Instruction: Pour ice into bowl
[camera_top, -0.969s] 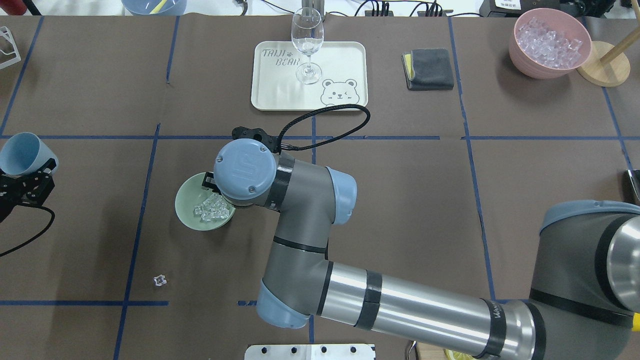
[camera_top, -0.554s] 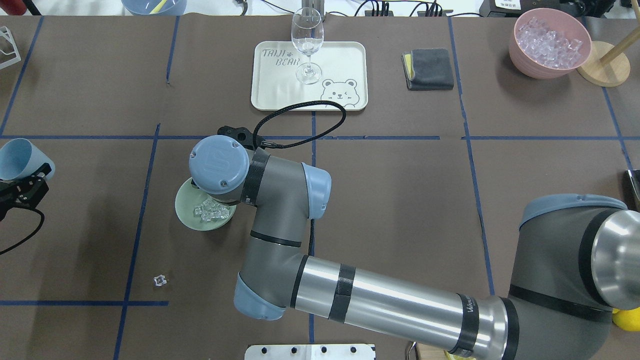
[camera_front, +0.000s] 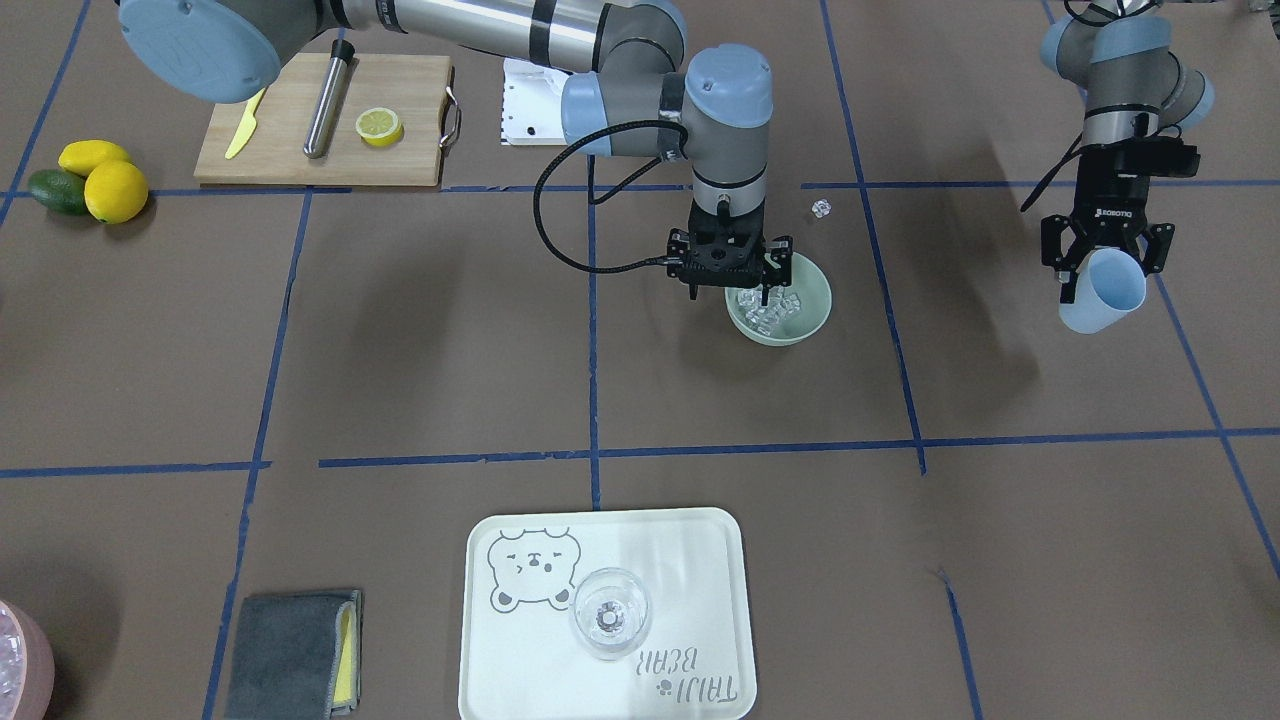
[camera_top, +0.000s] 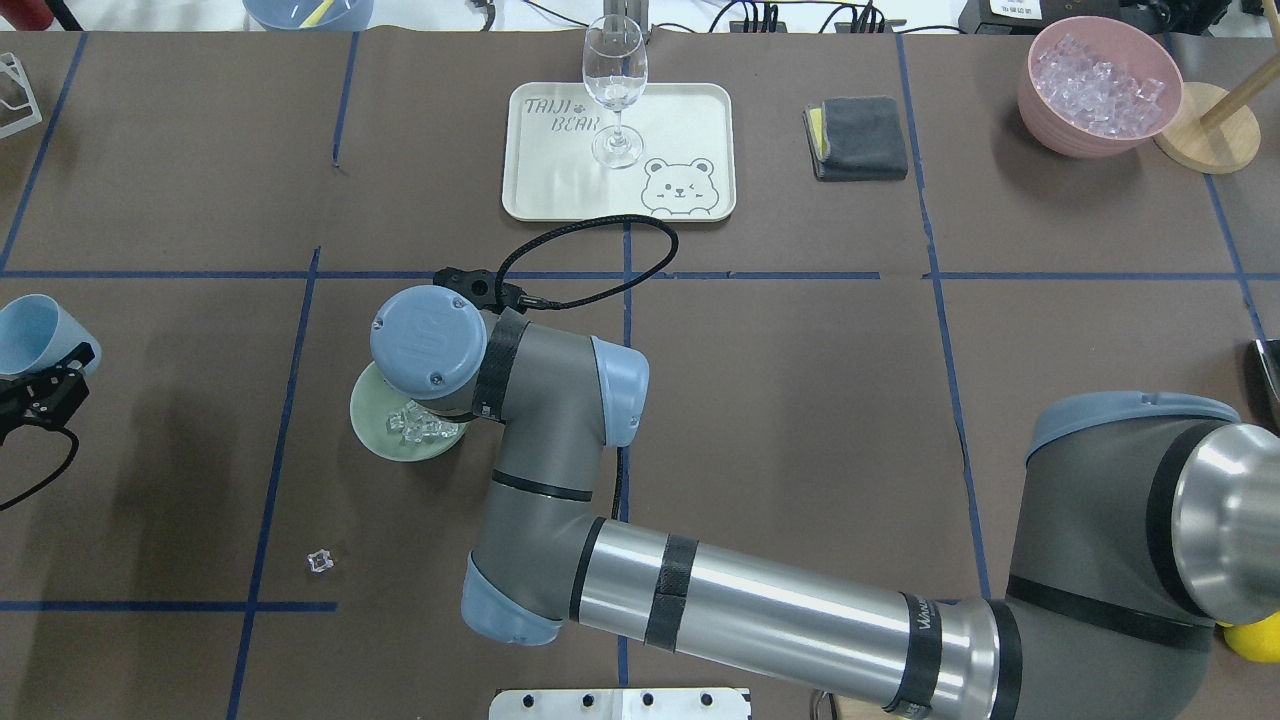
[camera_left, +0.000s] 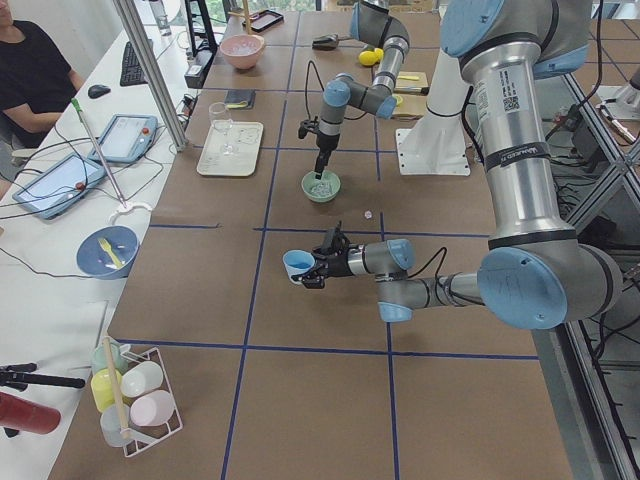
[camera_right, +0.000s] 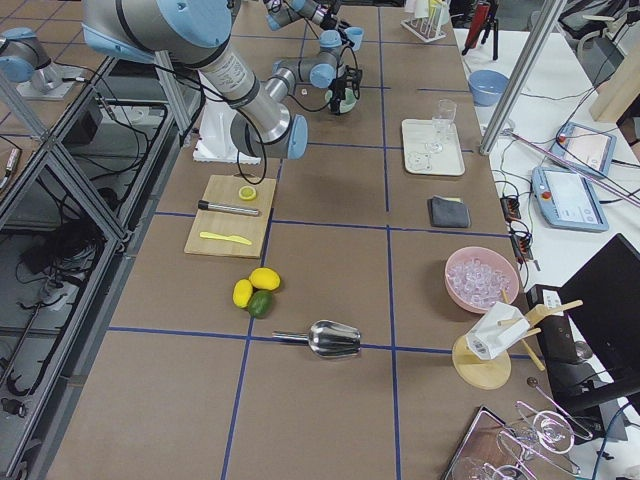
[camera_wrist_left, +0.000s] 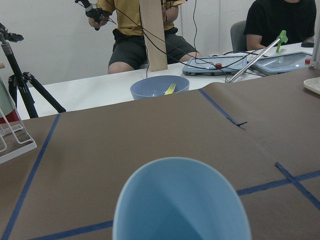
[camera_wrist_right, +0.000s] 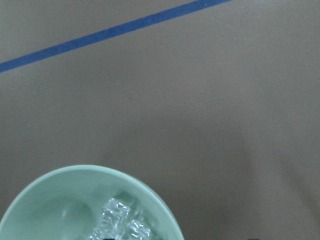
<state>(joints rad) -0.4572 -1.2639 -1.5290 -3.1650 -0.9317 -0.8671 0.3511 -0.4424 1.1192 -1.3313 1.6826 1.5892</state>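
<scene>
Now the right pincer (camera_front: 730, 292) hangs open over the round mint-green bowl (camera_front: 815, 290) holding small clear ice cubes (camera_front: 775, 312), while the left pincer (camera_front: 1110, 268) grips a light-blue cup (camera_front: 1100, 300).

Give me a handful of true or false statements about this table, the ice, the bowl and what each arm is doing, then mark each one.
1. The green bowl has ice in it. True.
2. The left pincer is holding a blue cup. True.
3. The wine glass is full of ice. False: it stands empty on the tray.
4. Every ice cube is inside a bowl. False: one cube lies loose on the table.
5. The right pincer is over the tray. False: it is open at the green bowl's edge.
</scene>
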